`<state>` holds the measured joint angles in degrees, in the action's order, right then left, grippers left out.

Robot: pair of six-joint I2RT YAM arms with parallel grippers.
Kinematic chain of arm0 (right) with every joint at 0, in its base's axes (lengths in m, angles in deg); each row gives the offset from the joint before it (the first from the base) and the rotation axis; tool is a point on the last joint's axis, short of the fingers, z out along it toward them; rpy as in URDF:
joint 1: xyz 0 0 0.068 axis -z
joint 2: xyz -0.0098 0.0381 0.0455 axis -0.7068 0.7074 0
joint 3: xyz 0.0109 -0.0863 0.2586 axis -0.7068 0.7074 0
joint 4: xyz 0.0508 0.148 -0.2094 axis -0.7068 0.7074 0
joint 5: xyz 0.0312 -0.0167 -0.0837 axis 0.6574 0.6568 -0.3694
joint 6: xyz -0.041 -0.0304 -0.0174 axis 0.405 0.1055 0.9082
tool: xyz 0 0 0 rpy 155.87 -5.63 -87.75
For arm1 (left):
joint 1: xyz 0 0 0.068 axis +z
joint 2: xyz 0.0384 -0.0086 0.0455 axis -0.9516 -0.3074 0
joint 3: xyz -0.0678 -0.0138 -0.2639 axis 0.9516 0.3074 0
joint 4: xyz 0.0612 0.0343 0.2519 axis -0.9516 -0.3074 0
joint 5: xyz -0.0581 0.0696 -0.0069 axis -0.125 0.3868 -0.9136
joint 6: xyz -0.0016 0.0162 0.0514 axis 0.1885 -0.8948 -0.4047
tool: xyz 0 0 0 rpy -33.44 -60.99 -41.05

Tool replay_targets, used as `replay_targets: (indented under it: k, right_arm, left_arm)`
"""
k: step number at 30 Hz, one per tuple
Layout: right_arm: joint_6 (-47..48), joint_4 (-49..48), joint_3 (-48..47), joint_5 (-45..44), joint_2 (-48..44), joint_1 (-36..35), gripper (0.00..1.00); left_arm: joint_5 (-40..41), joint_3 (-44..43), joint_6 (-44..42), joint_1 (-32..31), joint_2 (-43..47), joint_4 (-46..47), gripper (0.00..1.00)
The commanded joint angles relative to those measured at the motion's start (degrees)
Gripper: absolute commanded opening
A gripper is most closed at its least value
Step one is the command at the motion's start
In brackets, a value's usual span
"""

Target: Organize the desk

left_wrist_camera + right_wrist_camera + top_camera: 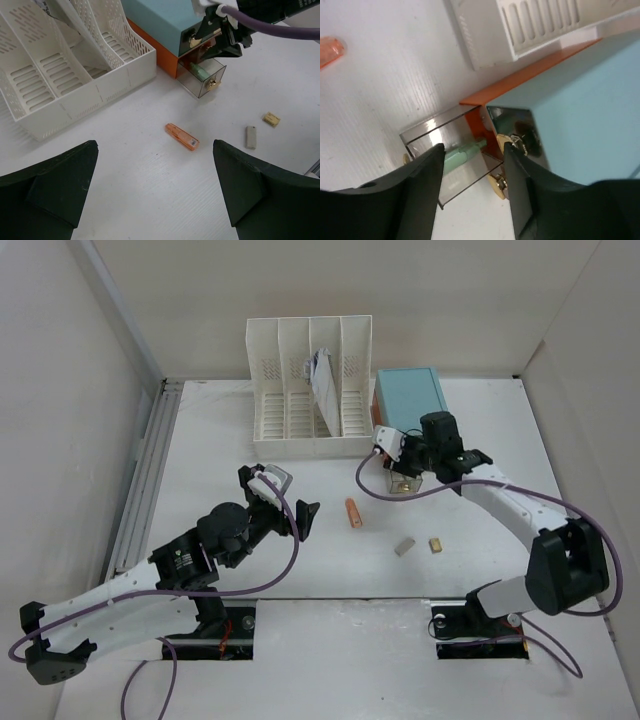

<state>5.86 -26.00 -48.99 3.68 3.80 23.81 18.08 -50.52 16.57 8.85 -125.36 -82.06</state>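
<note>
On the white desk [380, 575] lie an orange stick [353, 512] [182, 136], a small grey piece [404, 546] [251, 136] and a tan piece [436, 545] [271, 119]. The teal drawer box [410, 395] has its clear drawer [403, 483] [445, 145] pulled out, with a green item [462, 152] [198, 71] lying inside. My right gripper [398, 454] [472, 155] hangs over that drawer, open, its fingers either side of the green item. My left gripper [285, 498] [154, 150] is wide open above bare desk, just short of the orange stick.
A white slotted file rack [310, 390] [75, 65] stands at the back centre with papers [322, 380] in one slot, touching the teal box. A grey rail [145, 470] runs along the left edge. White panel walls enclose the desk.
</note>
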Motion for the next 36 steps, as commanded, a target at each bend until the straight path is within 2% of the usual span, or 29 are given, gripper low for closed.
replay_targets:
  k: [1,4,5,9,12,13,14,15,17,18,24,31,36]
  right_arm:
    - [-3.56,1.84,-2.23,5.96,-3.58,-3.95,0.47]
    - [-5.23,5.91,-2.84,8.88,-2.53,-9.05,0.08]
    - [-5.85,7.14,-2.84,8.88,-1.56,-13.33,0.04]
    - [-11.82,14.07,-6.96,12.74,7.39,-17.15,0.04]
    - [-20.87,12.60,-7.50,12.14,11.54,-18.03,0.09]
    - [-21.58,11.73,-7.50,12.92,11.54,-18.03,0.18]
    - [-24.54,10.33,-6.02,12.93,11.54,-18.03,0.39]
    - [-25.79,8.48,-5.40,11.88,10.85,-18.03,0.50]
    - [-27.55,7.94,-4.87,11.00,10.22,-18.03,0.70]
    - [-28.08,7.94,-4.86,9.69,10.22,-18.03,0.74]
    - [-35.71,6.37,-4.08,5.38,10.75,-18.55,0.73]
    - [-45.82,2.40,-3.45,-2.36,12.60,-19.09,0.63]
    - [-47.60,1.35,-4.78,-3.95,16.55,-19.09,0.61]
  left_arm:
    - [0.50,0.36,0.79,0.14,0.30,2.18,1.00]
    - [1.56,0.36,0.79,0.14,-0.23,2.18,1.00]
    - [1.56,0.36,0.79,0.14,-0.23,2.18,1.00]
    - [1.56,0.36,1.32,0.14,-0.76,2.18,1.00]
    - [2.09,0.36,1.32,0.14,-0.76,2.18,1.00]
    - [2.09,0.36,1.32,0.14,-0.76,2.18,1.00]
    - [2.09,0.36,1.32,0.14,-0.76,2.18,1.00]
    - [2.09,0.36,1.32,0.14,-0.76,2.18,1.00]
    - [2.09,0.36,1.32,0.14,-0.76,2.18,1.00]
    - [2.09,0.36,1.32,0.14,-0.76,2.18,1.00]
    - [1.56,0.36,1.32,0.14,-0.76,2.18,1.00]
    - [1.56,0.36,1.32,0.14,0.30,2.18,1.00]
    - [1.04,0.36,1.32,0.14,0.83,2.18,1.00]
